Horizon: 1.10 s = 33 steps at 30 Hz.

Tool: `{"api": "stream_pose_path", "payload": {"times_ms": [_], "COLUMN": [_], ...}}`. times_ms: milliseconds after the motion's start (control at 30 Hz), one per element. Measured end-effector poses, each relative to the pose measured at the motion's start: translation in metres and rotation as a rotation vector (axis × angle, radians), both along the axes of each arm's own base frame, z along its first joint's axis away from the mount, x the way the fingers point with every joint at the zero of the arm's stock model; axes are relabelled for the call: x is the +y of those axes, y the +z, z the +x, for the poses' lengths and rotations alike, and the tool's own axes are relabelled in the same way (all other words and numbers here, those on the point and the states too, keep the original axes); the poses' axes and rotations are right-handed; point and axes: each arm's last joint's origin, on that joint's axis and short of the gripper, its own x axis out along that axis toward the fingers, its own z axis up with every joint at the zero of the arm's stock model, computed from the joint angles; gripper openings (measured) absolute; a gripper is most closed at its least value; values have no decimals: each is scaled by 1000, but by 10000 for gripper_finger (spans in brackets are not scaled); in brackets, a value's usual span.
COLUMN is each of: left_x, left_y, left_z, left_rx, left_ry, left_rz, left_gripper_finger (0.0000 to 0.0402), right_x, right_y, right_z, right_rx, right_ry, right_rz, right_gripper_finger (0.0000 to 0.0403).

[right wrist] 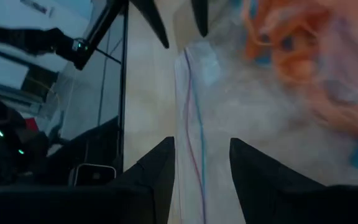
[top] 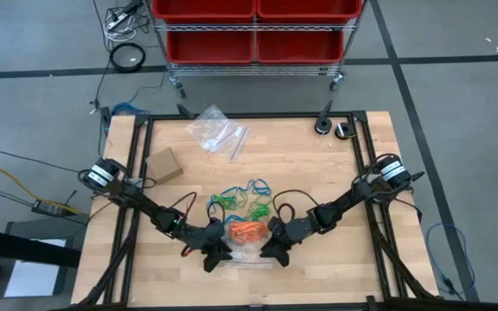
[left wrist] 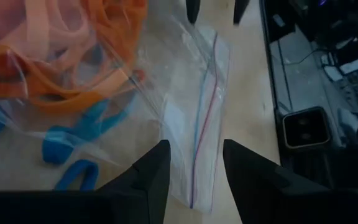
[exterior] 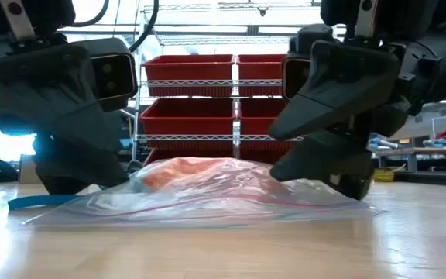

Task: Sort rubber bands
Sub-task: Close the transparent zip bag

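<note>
A clear zip bag (top: 245, 242) lies flat on the table, holding a heap of orange rubber bands (top: 247, 231). Loose blue and green rubber bands (top: 245, 200) lie just beyond it. My left gripper (top: 217, 257) is low at the bag's left end. It is open, its fingers standing either side of the zip strip (left wrist: 201, 124). My right gripper (top: 271, 252) is low at the bag's right end. It is open too, astride the same strip (right wrist: 191, 93). Each wrist view shows the other gripper's fingertips at the far end of the strip. My left gripper comes in slanting down from the table's left, along the zip strip; I cannot tell whether its fingers (left wrist: 154, 168) touch the plastic. My right gripper slants down from the table's right, and I cannot tell whether its fingers (right wrist: 160, 162) touch the bag.
A second clear bag (top: 217, 130) lies at the far middle of the table and a small cardboard box (top: 164, 164) at the left. Two small round objects (top: 331, 128) sit at the far right. A cart of red bins (top: 253, 30) stands beyond the table.
</note>
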Motion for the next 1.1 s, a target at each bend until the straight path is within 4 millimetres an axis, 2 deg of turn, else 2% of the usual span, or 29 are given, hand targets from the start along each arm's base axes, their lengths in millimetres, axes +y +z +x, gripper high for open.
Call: {"api": "stream_pose_path", "payload": {"times_ms": [133, 267, 333, 433, 567, 700, 800, 867, 967, 1100], "left_x": [0, -2, -3, -8, -18, -25, -29, -32, -36, -40], "left_y": [4, 8, 9, 13, 20, 22, 18, 17, 20, 27], "left_z": [1, 2, 2, 1, -7, -17, -22, -22, -19, -13], "left_rx": [-48, -74, -82, -126, -211, -256, -222, -187, -159, -140], "left_ry": [-4, -24, -59, -122, -246, -313, -364, -402, -455, -509], "left_rz": [-3, -28, -31, -4, 135, 381, 606, 732, 808, 892], "left_gripper_finger": [144, 103, 81, 54, 30, 15, 11, 11, 23, 73], "right_x": [2, 5, 6, 6, 16, 27, 28, 28, 30, 31], "right_y": [5, 19, 24, 41, 63, 79, 75, 71, 71, 79], "right_z": [6, 13, 12, 9, -5, -24, -34, -38, -39, -34], "right_rx": [-31, -115, -145, -207, -312, -378, -318, -291, -307, -317], "right_ry": [41, 91, 139, 195, 361, 507, 556, 585, 614, 628], "right_rz": [-55, -90, -119, -158, -326, -519, -680, -732, -768, -860], "right_gripper_finger": [110, 27, 10, 21, 23, 19, 18, 21, 31, 69]}}
